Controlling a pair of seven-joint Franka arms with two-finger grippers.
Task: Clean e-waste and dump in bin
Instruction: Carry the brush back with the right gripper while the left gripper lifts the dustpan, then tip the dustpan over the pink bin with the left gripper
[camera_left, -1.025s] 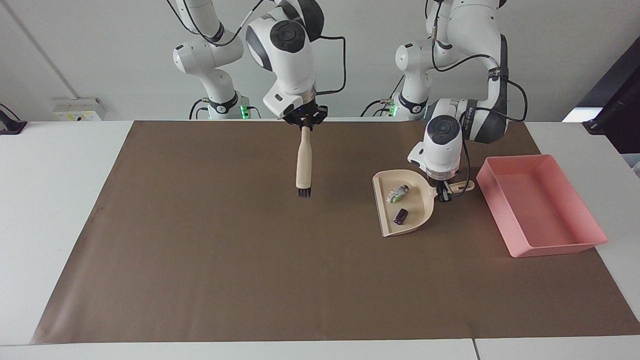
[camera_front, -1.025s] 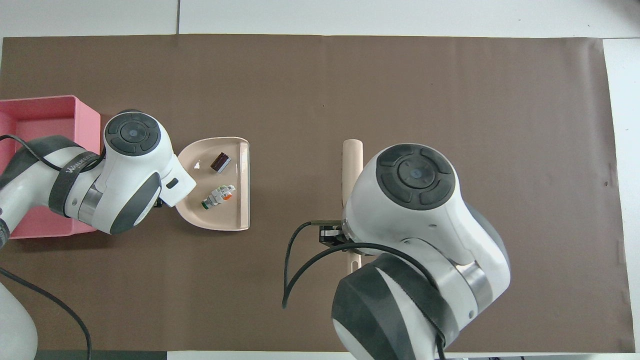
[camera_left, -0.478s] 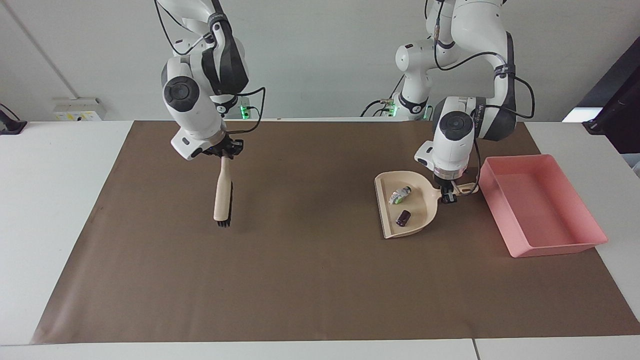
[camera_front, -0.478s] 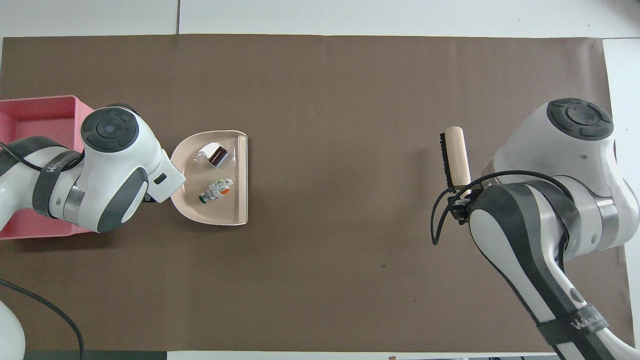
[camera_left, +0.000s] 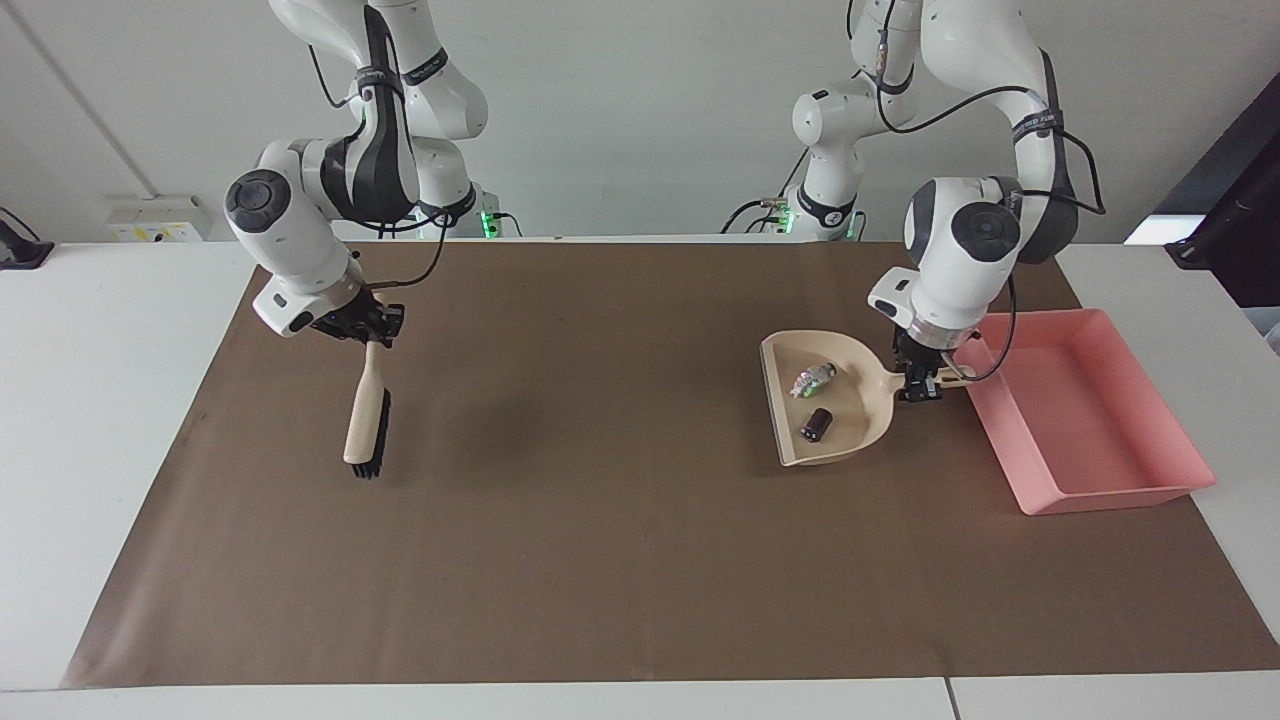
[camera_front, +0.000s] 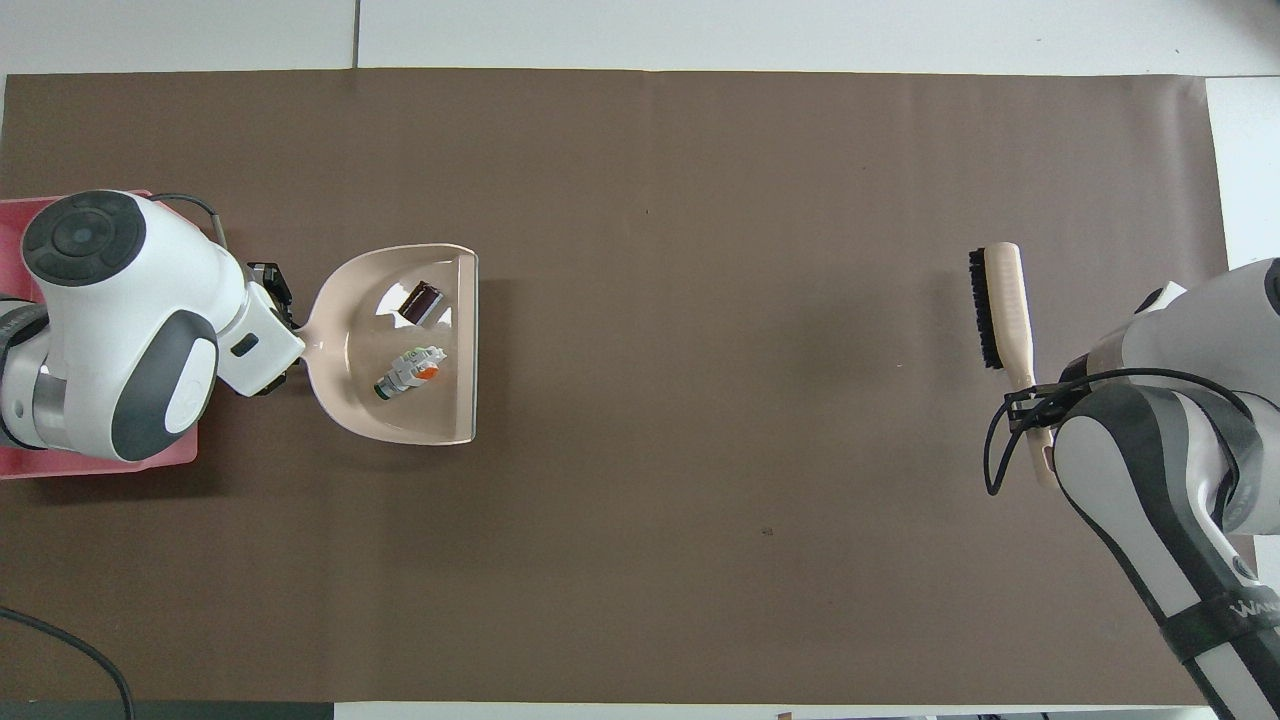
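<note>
The left claw (camera_left: 918, 388) is clamped on the handle of a beige dustpan (camera_left: 835, 425) beside the pink bin (camera_left: 1085, 420). A white part (camera_left: 811, 380) and a dark part (camera_left: 817, 424) lie in the pan, just beside that claw. The right claw (camera_left: 368, 335), closed, holds a brush (camera_left: 366, 420) over the mat's other end.

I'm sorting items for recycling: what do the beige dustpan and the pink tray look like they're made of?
The beige dustpan looks like smooth moulded plastic, with a slight sheen showing inside. The shallow pink tray also seems plastic, matte and of even colour, with thin sloped walls. Neither is certain.
</note>
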